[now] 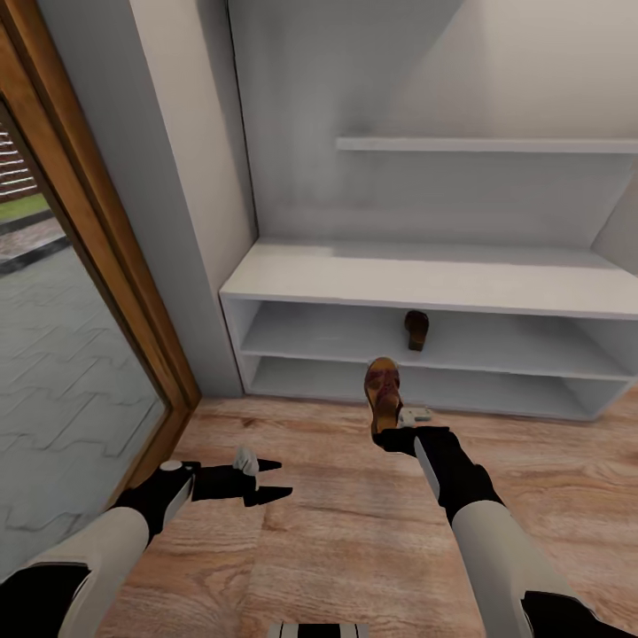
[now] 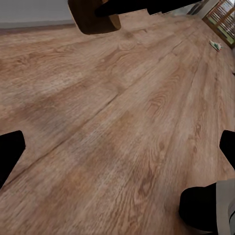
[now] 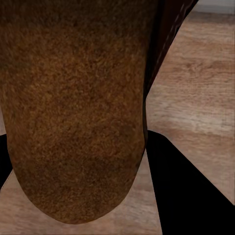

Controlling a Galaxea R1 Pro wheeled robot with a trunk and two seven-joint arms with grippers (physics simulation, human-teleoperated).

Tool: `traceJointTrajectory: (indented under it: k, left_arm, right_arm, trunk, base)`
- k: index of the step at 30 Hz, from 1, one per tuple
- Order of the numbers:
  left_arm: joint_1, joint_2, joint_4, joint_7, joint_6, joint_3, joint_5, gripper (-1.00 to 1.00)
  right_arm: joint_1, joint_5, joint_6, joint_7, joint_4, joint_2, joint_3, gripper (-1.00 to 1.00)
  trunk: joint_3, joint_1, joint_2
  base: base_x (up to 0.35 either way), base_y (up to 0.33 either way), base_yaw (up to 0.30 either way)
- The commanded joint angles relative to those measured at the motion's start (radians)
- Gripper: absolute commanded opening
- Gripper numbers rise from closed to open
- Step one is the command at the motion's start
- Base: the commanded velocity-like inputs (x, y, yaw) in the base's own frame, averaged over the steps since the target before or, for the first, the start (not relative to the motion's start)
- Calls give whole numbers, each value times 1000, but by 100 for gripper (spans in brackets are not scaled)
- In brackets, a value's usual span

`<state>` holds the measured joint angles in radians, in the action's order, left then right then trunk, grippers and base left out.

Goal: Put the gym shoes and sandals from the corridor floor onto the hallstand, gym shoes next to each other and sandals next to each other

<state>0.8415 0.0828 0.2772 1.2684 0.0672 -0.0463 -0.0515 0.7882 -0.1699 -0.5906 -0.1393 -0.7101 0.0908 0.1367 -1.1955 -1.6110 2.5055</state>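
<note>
My right gripper point(image 1: 387, 431) is shut on a reddish-brown sandal point(image 1: 384, 390) and holds it above the corridor floor point(image 1: 337, 532), just in front of the hallstand point(image 1: 425, 283). In the right wrist view the sandal's tan sole point(image 3: 73, 107) lies between the black fingers point(image 3: 188, 188). A second sandal point(image 1: 416, 330) sits on the hallstand's middle tier. My left gripper point(image 1: 278, 479) hangs open and empty over the floor point(image 2: 117, 122). Its wrist view shows the held sandal point(image 2: 95, 19) farther off. A small white-and-green thing point(image 2: 215, 45) lies far away; I cannot tell whether it is a gym shoe.
A wood-framed glass door point(image 1: 80, 292) stands at the left, with a grey wall pillar point(image 1: 190, 195) between it and the hallstand. An upper shelf point(image 1: 487, 144) juts out above the hallstand's top board. Open plank floor stretches in front of the rack.
</note>
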Motion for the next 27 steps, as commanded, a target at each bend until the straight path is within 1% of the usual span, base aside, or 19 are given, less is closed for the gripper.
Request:
traceJointTrajectory:
  k: [1, 4, 9, 20, 27]
  left_arm:
    - [1, -1, 1, 0, 7, -4, -1, 100]
    - [1, -9, 0, 0, 7, -4, -1, 100]
    - [1, -10, 0, 0, 7, -4, -1, 100]
    - [1, -11, 0, 0, 7, -4, -1, 100]
    - [1, -11, 0, 0, 6, -4, -1, 100]
  right_arm:
    - [0, -8, -5, -7, -2, 1, 6, -100]
    - [0, -9, -5, -6, -2, 2, 6, -100]
    - [0, -9, -5, -5, -2, 2, 6, -100]
    - [0, -10, -5, -5, -3, 1, 6, -100]
    - [0, -10, -5, -5, -2, 1, 7, -100]
  trunk:
    - [-1, 0, 0]
    - [-2, 0, 0]
    - [-2, 0, 0]
    - [-3, 0, 0]
    - [-3, 0, 0]
  base:
    - [257, -155, 244]
    - [263, -166, 165]
    - [235, -163, 30]
    - [69, -46, 3]
    - [242, -139, 0]
